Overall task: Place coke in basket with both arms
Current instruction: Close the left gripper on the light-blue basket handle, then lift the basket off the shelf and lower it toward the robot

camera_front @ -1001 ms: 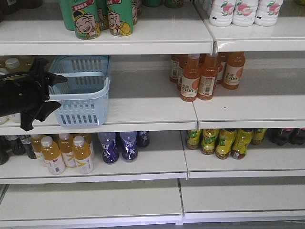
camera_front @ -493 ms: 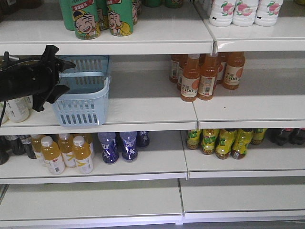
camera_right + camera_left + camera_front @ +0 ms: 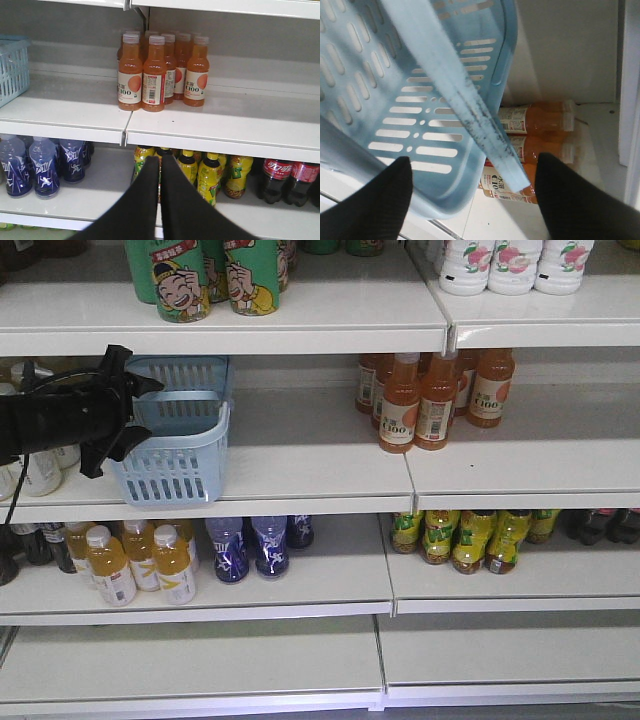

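Blue basket (image 3: 175,455) on middle shelf (image 3: 300,462). Left gripper (image 3: 473,159) spread wide, handle (image 3: 460,100) between fingers, ungripped. Right gripper (image 3: 160,159) clenched, empty, facing orange bottles (image 3: 160,70).

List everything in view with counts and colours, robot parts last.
basket: one, light blue, middle shelf, left
orange drink bottles: a cluster, exact count hidden, middle shelf, right of the basket
green cartoon-label drinks: at least three, top shelf, left
white peach-label bottles: three, top shelf, right
yellow juice bottles: at least three, white caps, lower shelf, left
dark blue bottles: at least three, lower shelf, beside the juice
yellow-green bottles: at least four, lower shelf, right
cola bottles: two, dark with red labels, lower shelf, far right
left gripper: one, black, open, one finger on each side of the basket handle
right gripper: one, black, shut, empty
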Controlling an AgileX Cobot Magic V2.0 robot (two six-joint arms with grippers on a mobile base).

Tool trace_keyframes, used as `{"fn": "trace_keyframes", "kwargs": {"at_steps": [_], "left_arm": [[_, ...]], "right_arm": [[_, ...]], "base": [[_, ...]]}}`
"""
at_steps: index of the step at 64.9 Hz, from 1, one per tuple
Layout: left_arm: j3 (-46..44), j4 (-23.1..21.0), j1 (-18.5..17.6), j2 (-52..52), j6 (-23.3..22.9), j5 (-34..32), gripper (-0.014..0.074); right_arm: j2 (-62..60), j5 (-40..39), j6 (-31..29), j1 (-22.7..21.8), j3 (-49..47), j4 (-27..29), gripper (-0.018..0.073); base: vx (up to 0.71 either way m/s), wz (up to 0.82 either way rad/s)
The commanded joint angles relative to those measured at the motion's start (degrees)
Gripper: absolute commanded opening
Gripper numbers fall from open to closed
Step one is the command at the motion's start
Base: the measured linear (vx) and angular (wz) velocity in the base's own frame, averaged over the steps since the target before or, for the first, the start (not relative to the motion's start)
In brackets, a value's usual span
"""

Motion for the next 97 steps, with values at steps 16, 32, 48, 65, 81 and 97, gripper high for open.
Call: {"fn": "trace_keyframes", "kwargs": {"at_steps": [16,32,48,65,81,97], "left_arm": [[-6.6,-4.3,-0.1,0.9,-0.5,1.4,0.0456],[-9.9,-4.3,-0.1,3.4,0.5,-0.2,0.0029],[-9.9,-4.3,0.1,3.4,9.8,6.0,-0.0008],[-9.9,-4.1,1.0,3.4,10.1,24.3,-0.0008],[-4.4,-3.8,1.2,-2.1,15.3,36.1,-0.0008],[12.4,-4.1,0.9,-12.9,19.4,39.6,-0.0008]], "right_arm": [[-0.7,-4.1,-0.2,0.0,0.4,-0.1,-0.0002],[-0.7,-4.1,-0.2,0.0,0.4,-0.1,-0.0002],[-0.7,-4.1,-0.2,0.0,0.4,-0.1,-0.0002],[-0.7,-4.1,-0.2,0.0,0.4,-0.1,-0.0002],[-0.7,-4.3,-0.2,0.0,0.4,-0.1,-0.0002],[-0.7,-4.3,-0.2,0.0,0.4,-0.1,-0.0002]], "base": [[0.0,0.0],[0.0,0.0],[0.0,0.0],[0.0,0.0],[0.0,0.0],[0.0,0.0]]}}
